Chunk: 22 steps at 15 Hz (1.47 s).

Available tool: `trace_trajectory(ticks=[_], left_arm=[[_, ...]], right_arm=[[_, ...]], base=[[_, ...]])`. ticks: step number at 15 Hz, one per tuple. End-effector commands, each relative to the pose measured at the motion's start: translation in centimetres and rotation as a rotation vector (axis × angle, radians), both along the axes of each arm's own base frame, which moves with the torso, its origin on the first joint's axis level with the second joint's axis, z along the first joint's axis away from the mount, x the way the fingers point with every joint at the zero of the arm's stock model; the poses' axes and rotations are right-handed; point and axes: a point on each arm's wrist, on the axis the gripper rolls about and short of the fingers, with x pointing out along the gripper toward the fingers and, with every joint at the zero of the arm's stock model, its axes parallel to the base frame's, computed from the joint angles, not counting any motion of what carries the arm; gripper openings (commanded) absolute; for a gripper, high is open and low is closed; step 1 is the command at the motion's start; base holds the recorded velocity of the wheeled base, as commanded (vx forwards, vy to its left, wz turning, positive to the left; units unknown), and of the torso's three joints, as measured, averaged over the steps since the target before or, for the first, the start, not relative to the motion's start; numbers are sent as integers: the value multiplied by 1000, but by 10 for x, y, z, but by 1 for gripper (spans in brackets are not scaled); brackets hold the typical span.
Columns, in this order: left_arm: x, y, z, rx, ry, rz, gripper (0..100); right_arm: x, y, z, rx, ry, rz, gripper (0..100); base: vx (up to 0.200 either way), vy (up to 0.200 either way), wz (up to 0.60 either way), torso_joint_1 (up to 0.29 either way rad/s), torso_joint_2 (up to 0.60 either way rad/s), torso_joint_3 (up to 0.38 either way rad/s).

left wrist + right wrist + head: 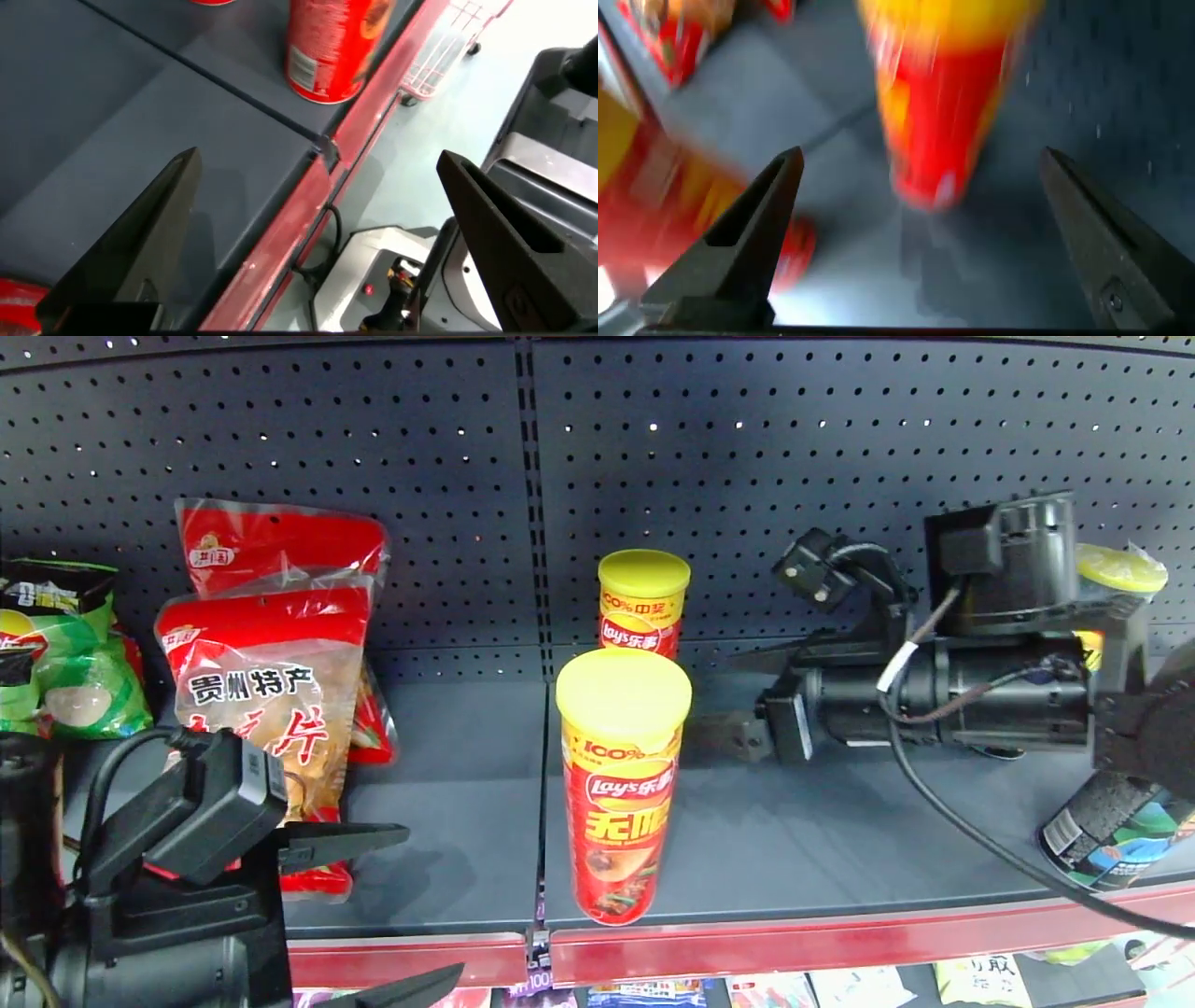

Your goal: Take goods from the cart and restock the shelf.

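Right gripper [744,700] spread wide near rear chip can [643,602] on shelf [822,840]

A dark grey metal shelf [448,803] with a red front rail [794,943] and a perforated back panel carries the goods. A red cylindrical chip can with a yellow lid [621,784] stands upright near the front edge, with a second matching can [642,602] standing behind it by the back panel. Red plastic snack bags [271,691] lean at the left, with green bags [65,663] beside them at the far left. A dark printed can [1111,840] sits tilted at the right.
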Motion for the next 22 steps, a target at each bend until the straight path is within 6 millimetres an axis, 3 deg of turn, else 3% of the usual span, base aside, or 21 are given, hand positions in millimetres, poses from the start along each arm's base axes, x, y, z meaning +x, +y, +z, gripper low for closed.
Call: trace_trajectory(ticks=[1, 2, 3, 4, 5, 7, 10, 15, 22], left_arm=[[13, -7, -7, 26, 44, 2, 100], [14, -8, -8, 32, 51, 6, 100], [19, -9, -13, 55, 66, 34, 100], [23, -10, -16, 76, 77, 54, 100], [25, -12, -18, 85, 82, 62, 100], [42, -20, -21, 117, 96, 89, 100], [59, -30, -22, 131, 103, 95, 100], [69, -43, -28, 155, 111, 63, 100], [80, -58, -30, 163, 113, 36, 100]], right_arm=[[-63, -39, 17, 36, -73, -28, 100], [-79, -47, 16, 42, -88, -27, 100], [-113, -67, 13, 58, -124, -30, 100], [-135, -82, 8, 71, -146, -35, 100], [-144, -90, 6, 79, -161, -49, 100], [-171, -117, 14, 123, -280, -252, 100], [-189, -136, 21, 196, -339, -388, 100], [-220, -158, 5, 206, -278, -539, 100], [-220, -158, 5, 223, -266, -553, 100]], base=[[0, 0, 0, 0, 0, 0], [0, 0, 0, 0, 0, 0], [0, 0, 0, 0, 0, 0], [0, 0, 0, 0, 0, 0], [0, 0, 0, 0, 0, 0], [0, 0, 0, 0, 0, 0], [0, 0, 0, 0, 0, 0], [0, 0, 0, 0, 0, 0], [0, 0, 0, 0, 0, 0]])
